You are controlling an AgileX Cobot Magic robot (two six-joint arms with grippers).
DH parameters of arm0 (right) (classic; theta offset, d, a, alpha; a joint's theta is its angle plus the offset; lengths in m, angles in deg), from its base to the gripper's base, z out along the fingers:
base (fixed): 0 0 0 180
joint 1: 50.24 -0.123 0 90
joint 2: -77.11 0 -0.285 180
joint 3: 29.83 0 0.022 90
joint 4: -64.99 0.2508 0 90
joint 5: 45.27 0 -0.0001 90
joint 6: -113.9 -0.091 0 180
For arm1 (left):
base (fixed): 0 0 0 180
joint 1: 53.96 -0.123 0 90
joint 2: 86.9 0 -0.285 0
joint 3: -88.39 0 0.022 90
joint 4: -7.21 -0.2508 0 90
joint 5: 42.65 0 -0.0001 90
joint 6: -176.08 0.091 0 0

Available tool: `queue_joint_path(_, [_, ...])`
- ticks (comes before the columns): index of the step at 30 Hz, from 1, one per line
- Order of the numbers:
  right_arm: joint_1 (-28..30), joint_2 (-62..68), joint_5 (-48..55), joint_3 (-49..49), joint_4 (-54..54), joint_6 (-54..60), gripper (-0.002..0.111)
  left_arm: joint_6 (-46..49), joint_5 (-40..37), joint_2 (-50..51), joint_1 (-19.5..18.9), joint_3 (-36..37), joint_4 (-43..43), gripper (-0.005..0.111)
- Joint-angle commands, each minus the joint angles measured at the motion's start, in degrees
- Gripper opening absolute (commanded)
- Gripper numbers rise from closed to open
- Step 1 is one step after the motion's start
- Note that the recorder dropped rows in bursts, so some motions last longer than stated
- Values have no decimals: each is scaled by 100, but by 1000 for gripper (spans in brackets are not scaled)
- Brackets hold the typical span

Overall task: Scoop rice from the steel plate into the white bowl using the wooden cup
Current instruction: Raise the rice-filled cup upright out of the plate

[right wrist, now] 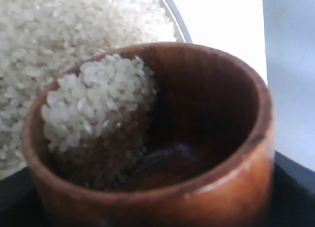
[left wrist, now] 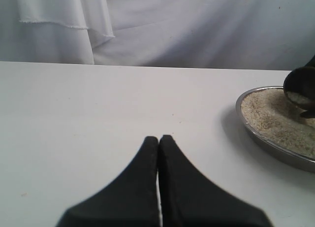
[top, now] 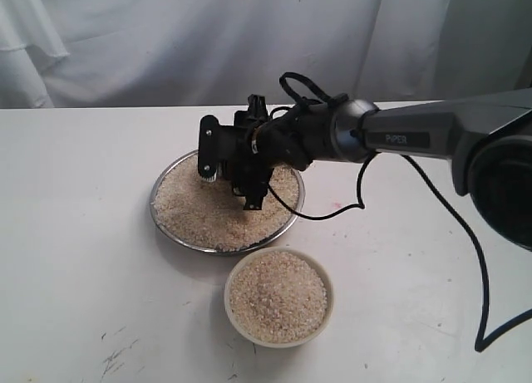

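Observation:
My right gripper (top: 241, 179) hangs low over the steel plate (top: 155, 207), shut on the wooden cup (right wrist: 231, 178). The cup is tilted and holds a clump of rice (right wrist: 93, 104) against one side of its dark inside. Loose rice (top: 199, 208) covers the plate beneath it. In the exterior view the gripper mostly hides the cup. In front of the plate, the white bowl (top: 330, 298) is filled with rice (top: 278, 296). My left gripper (left wrist: 158, 138) is shut and empty above bare table, left of the plate (left wrist: 266, 141); the cup (left wrist: 298, 86) shows at that view's edge.
A white table (top: 75, 275) carries everything, with a white curtain (top: 166, 42) behind it. A black cable (top: 465, 233) trails from the right arm across the table's right side. Small dark marks (top: 116, 354) lie near the front left.

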Motion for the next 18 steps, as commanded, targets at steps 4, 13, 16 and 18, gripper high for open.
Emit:
queue_joint_path(4, [79,-209,-80,-19,657,48,0,-18,36,-29,9,26,4,0])
queue_joint_path(13, [79,-293,21,-19,1915,495,0,-18,36,-29,9,26,4,0])
queue_joint_path(16, [79,-455,181,-19,2112,495,0,-18,36,-29,9,26,4,0])
queue_joint_path(18, [79,-578,273,-19,2424,495,0,-18,36,-29,9,26,4,0])
